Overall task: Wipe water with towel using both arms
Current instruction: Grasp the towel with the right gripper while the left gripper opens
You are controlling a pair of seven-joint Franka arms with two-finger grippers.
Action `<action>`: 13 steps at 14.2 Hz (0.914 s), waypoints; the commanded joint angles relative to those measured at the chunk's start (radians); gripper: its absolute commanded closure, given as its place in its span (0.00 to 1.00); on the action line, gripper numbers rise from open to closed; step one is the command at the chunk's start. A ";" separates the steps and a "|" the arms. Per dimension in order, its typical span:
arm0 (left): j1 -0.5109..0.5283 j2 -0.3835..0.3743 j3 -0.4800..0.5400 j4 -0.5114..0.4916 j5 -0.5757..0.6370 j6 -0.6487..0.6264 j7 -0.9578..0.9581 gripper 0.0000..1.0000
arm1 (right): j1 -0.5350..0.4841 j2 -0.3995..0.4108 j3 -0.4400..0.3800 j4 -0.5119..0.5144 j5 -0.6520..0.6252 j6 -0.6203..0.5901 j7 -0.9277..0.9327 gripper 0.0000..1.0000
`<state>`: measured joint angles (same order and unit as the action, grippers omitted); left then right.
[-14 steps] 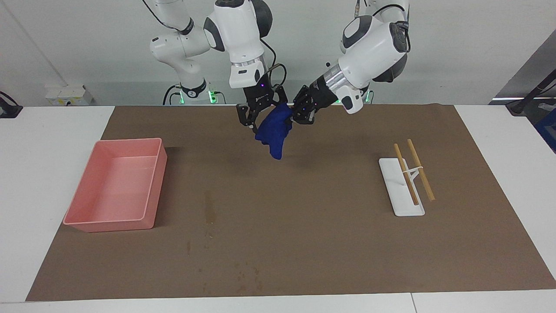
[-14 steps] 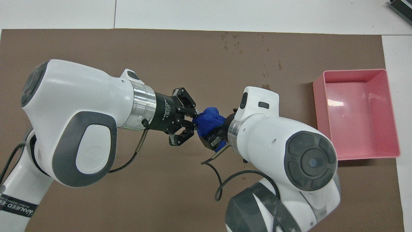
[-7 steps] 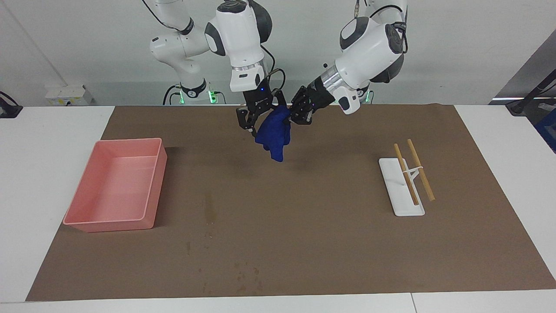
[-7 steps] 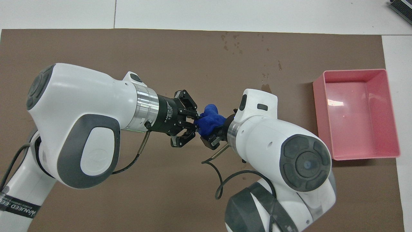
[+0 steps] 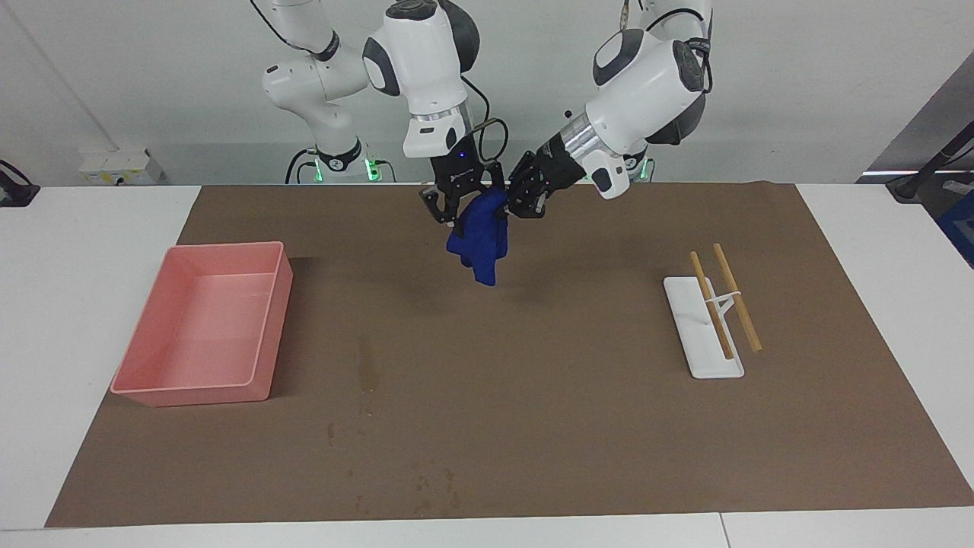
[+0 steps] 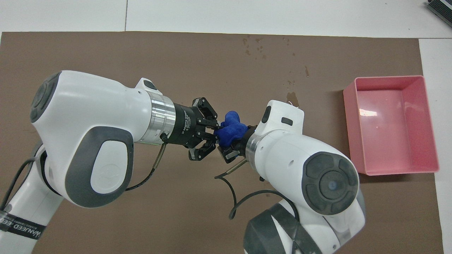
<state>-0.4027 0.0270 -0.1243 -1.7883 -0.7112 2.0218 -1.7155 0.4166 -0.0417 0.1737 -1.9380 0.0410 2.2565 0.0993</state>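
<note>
Left gripper [image 5: 508, 204], coming in from the 2 o'clock side of the facing view, is clamped on the upper corner of the towel [image 5: 479, 242], fingertips pinched tight into the cloth. Right gripper [image 5: 460, 213] sits at the towel's 10 o'clock edge, touching it; how far its fingers stand apart cannot be told. Both hang over the brown mat [image 5: 533, 426]. Towel dangles clear of the mat. Water [image 5: 367, 364] streak lies at the towel's 7 o'clock, just beside the pink bin [image 5: 199, 384]. White tray [image 5: 696, 350] with sticks sits toward the left arm's end.
</note>
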 commanded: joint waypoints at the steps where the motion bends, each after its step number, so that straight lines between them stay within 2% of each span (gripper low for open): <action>1: -0.057 -0.042 0.009 -0.031 -0.025 0.000 -0.012 1.00 | -0.002 0.016 0.001 -0.001 -0.013 0.043 0.023 0.69; 2: -0.061 -0.042 0.009 -0.031 -0.025 0.002 -0.010 1.00 | -0.007 0.016 0.001 0.001 -0.013 0.044 0.013 0.82; 3: -0.062 -0.042 0.009 -0.031 -0.025 0.003 -0.009 1.00 | -0.012 0.017 0.001 0.001 -0.013 0.052 -0.012 1.00; 5: -0.065 -0.042 0.009 -0.031 -0.022 0.015 -0.001 1.00 | -0.016 0.023 0.001 0.004 -0.010 0.063 -0.029 1.00; 6: -0.065 -0.041 0.009 -0.029 -0.016 0.023 0.004 0.63 | -0.016 0.023 0.000 0.004 -0.009 0.063 -0.030 1.00; 7: -0.071 -0.039 0.008 -0.026 -0.014 0.028 -0.010 0.01 | -0.021 0.023 0.000 0.004 -0.009 0.063 -0.030 1.00; 10: -0.077 -0.041 0.009 -0.025 -0.011 0.029 -0.006 0.00 | -0.030 0.023 0.000 0.004 -0.009 0.037 -0.045 1.00; 13: -0.076 -0.041 0.009 -0.023 -0.010 0.029 -0.004 0.00 | -0.067 0.014 0.000 0.004 -0.006 -0.082 -0.189 1.00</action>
<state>-0.4446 0.0282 -0.1244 -1.7859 -0.7086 2.0996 -1.7073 0.3971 -0.0438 0.1734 -1.9475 0.0423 2.1947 -0.0081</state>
